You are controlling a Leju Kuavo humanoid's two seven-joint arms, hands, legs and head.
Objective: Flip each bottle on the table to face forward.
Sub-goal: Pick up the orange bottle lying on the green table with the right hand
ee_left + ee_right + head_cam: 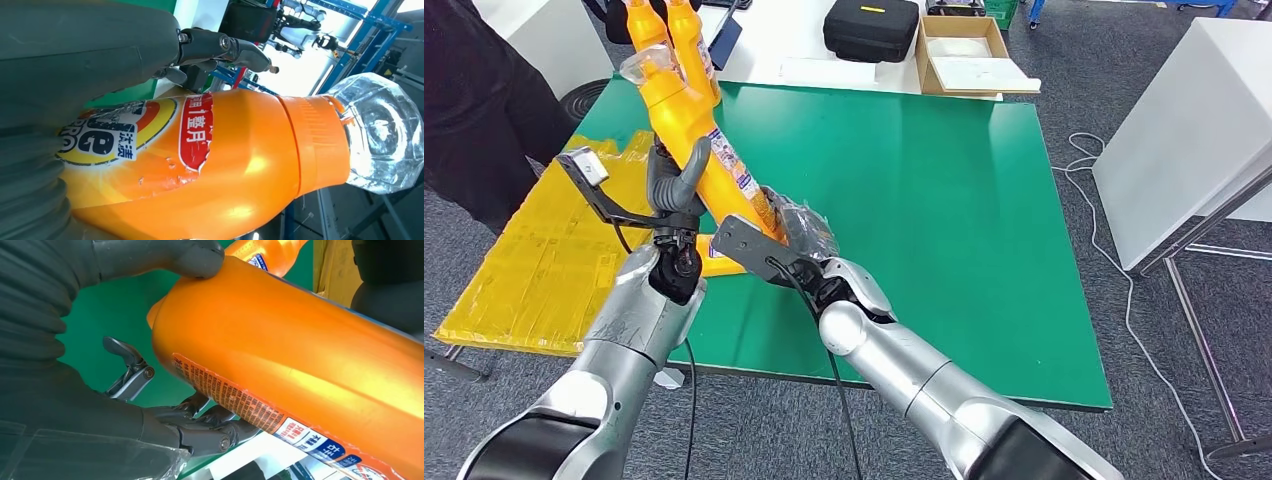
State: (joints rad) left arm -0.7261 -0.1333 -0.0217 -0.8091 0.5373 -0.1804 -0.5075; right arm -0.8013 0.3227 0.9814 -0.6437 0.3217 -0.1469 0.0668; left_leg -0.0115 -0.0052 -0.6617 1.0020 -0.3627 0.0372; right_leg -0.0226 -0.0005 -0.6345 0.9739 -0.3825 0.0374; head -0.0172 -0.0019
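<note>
While tilted above the table [944, 200], the bottle [714, 160] is gripped by left hand [674, 190] and right hand [799, 240].

High head view; wrist close-ups

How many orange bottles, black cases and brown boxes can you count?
Orange bottles: 4, one held up, two standing behind; another lower down lying on the table
Black cases: 1
Brown boxes: 1
Total: 6
</note>
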